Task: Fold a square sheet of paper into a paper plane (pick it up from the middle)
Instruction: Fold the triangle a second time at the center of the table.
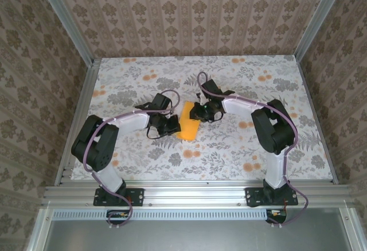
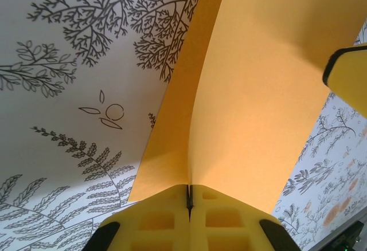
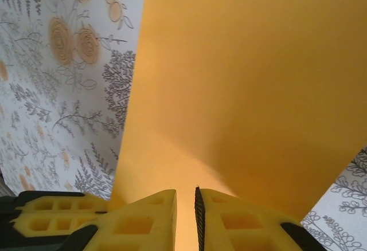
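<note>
1. The left gripper (image 2: pixel 189 192) has its two yellow fingers pressed together, with the near edge of the bright orange-yellow square sheet of paper (image 2: pixel 258 90) pinched in the seam between them.
2. From that pinch a soft crease runs up the sheet. The strip to its left slopes down to the table, and the broad part to its right is lifted.
3. The right gripper (image 3: pixel 185 198) has its yellow fingers a narrow slit apart, and orange shows in the slit. Whether the pads touch the paper cannot be told.
4. Seen from above, the sheet (image 1: pixel 189 126) lies at mid-table, directly between the left gripper (image 1: pixel 170 125) and the right gripper (image 1: pixel 202 112).
5. In the left wrist view, one yellow finger (image 2: pixel 350 79) of the right gripper juts in over the sheet's far right edge.
6. In the right wrist view, the sheet (image 3: pixel 246 79) hides most of the table ahead.
7. Around the sheet lies the white tablecloth with grey fern prints (image 2: pixel 69 90), dotted with small orange flower prints (image 3: pixel 63 39).
8. Brown patterned wallpaper walls (image 1: pixel 189 10) close in the table.
</note>
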